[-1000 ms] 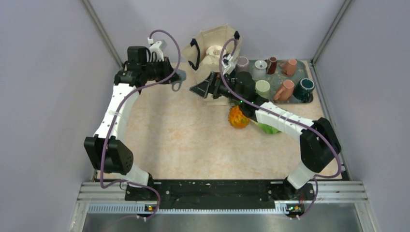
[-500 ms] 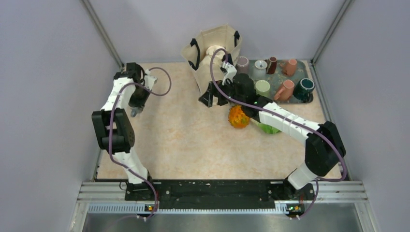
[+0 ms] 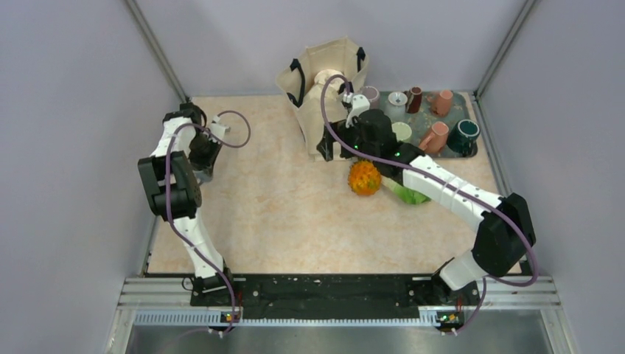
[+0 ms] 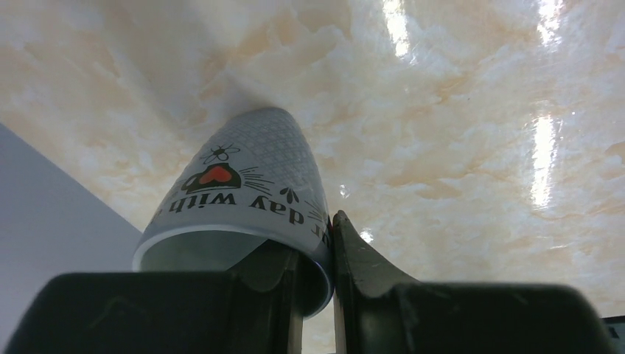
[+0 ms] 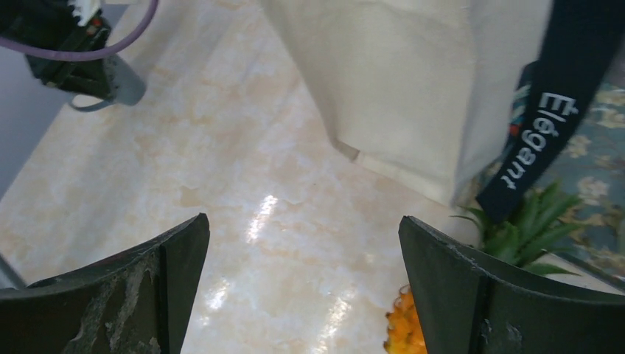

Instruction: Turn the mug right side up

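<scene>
The grey mug point(image 4: 243, 192) with a red heart and black lettering hangs tilted, its open end towards my left gripper point(image 4: 313, 240) and its base down by the tabletop. That gripper is shut on the mug's rim, one finger inside and one outside. In the top view the left gripper point(image 3: 201, 158) is near the table's left edge. The right wrist view shows the mug point(image 5: 110, 80) and its handle under the left gripper. I cannot tell whether the base touches the table. My right gripper point(image 5: 304, 221) is open and empty, beside the tote bag point(image 3: 324, 74).
A beige tote bag with black straps point(image 5: 413, 81) stands at the back centre. A tray point(image 3: 463, 155) with several mugs lies at the back right. An orange toy pineapple point(image 3: 365, 177) with green leaves lies under my right arm.
My left arm swung the mug further left and towards the front and lowered it towards the table. My right gripper drew back a little to the right.
</scene>
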